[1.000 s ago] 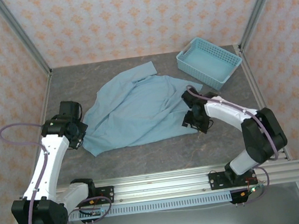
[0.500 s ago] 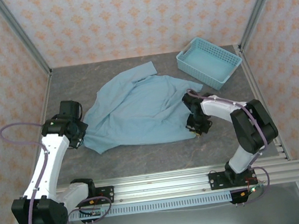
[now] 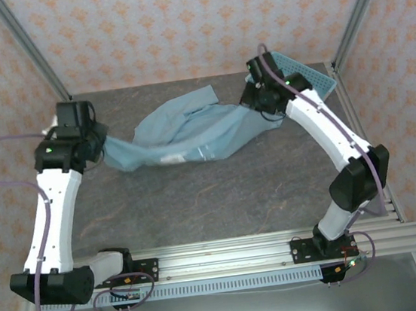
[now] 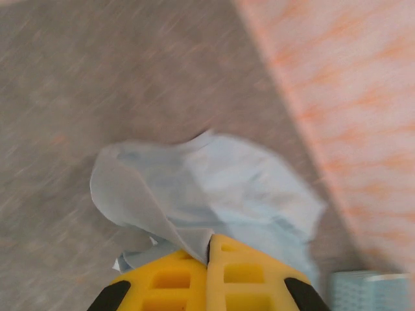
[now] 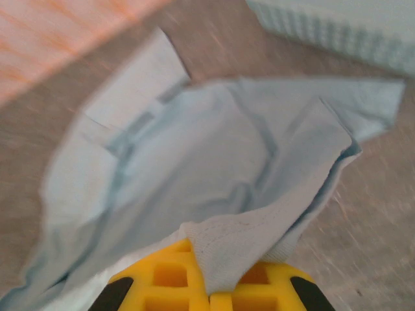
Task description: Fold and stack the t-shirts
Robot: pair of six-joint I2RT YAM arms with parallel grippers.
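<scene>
**Item: t-shirt point(image 3: 190, 136), light blue, slung across the far half of the table point(image 3: 199, 209).**
Soft, light, limp cloth that sags wherever unsupported. Left gripper point(image 4: 209, 247) and right gripper point(image 5: 207, 278) are each pinched tight on an opposite edge. Best taken at hems or corners and kept taut.

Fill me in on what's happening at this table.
Two robot arms are handling a light blue cloth t-shirt on the grey table. The left gripper is shut on its left edge, the right gripper on its right edge, the cloth bunched between them, not yet neatly folded. A light blue perforated plastic basket sits far right.
</scene>
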